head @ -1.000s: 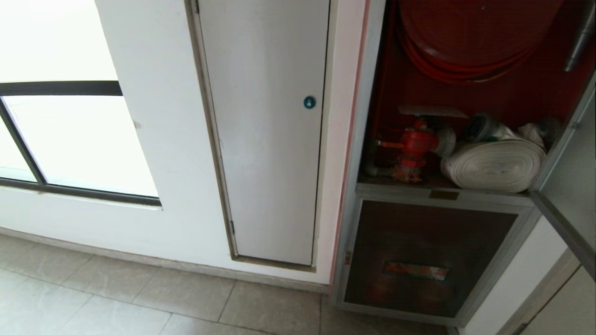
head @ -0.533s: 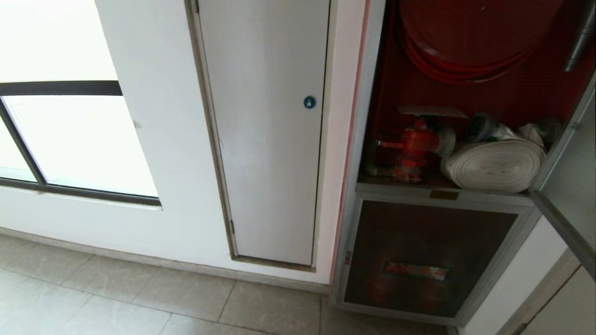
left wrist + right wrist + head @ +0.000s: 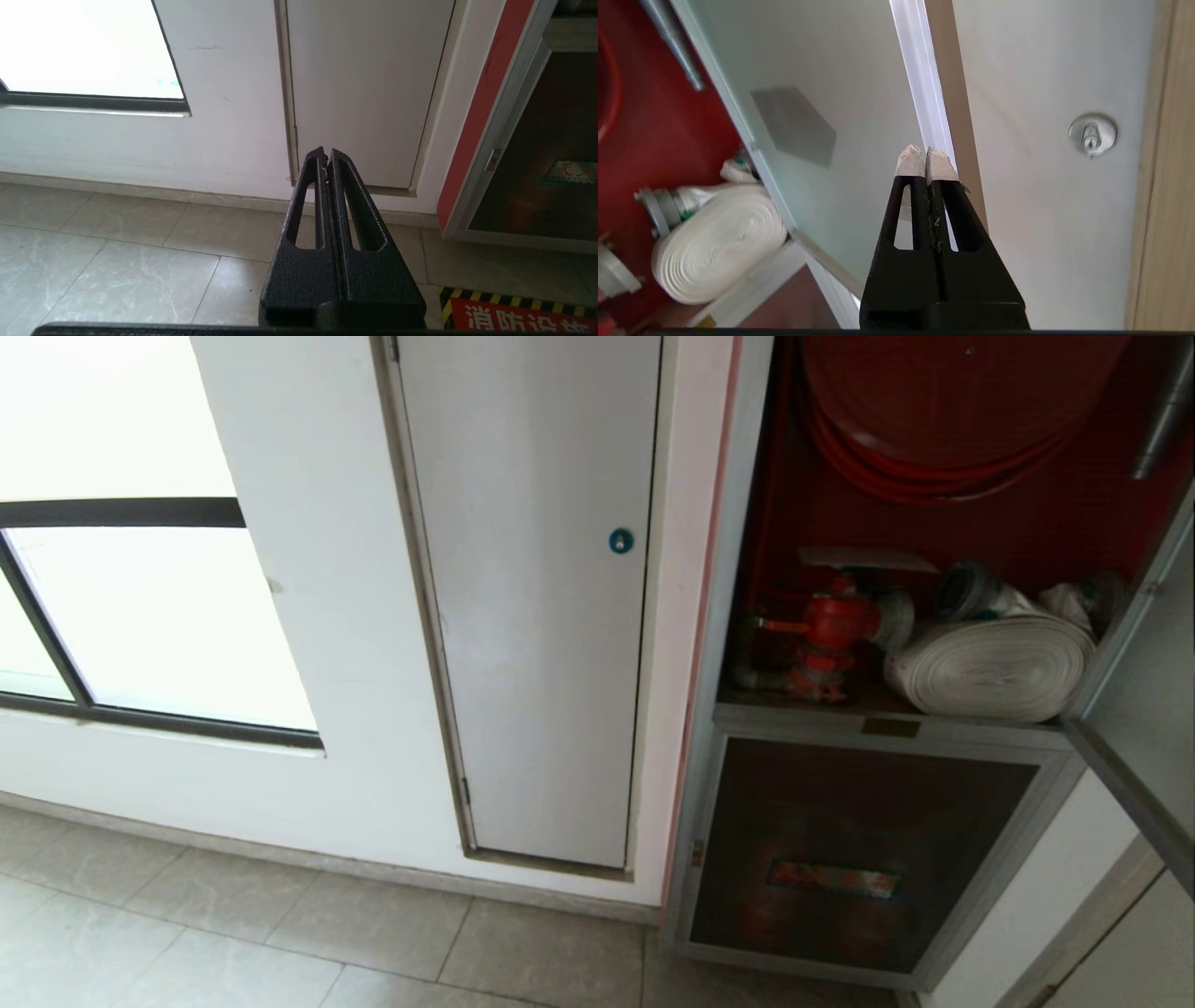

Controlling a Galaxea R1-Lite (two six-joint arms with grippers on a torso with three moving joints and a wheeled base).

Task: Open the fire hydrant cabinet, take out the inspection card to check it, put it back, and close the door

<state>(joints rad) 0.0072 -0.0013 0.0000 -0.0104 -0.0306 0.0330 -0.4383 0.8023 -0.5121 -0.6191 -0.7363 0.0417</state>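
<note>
So the fire hydrant cabinet [image 3: 738, 569] is standing open, red valve [image 3: 831, 630] and white rolled hose [image 3: 990, 667] on show. The door [image 3: 822, 93] is swung out on the right, and the right claw [image 3: 927, 158] sits pinched together with nothing in it at the door's free edge (can't tell if it's touching). The left claw [image 3: 325, 156] is also pinched together, empty, low over the floor [image 3: 140, 261].

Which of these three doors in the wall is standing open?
The upper glass door of the red hydrant cabinet; the grey-white panel and lower glass door are shut.
</note>
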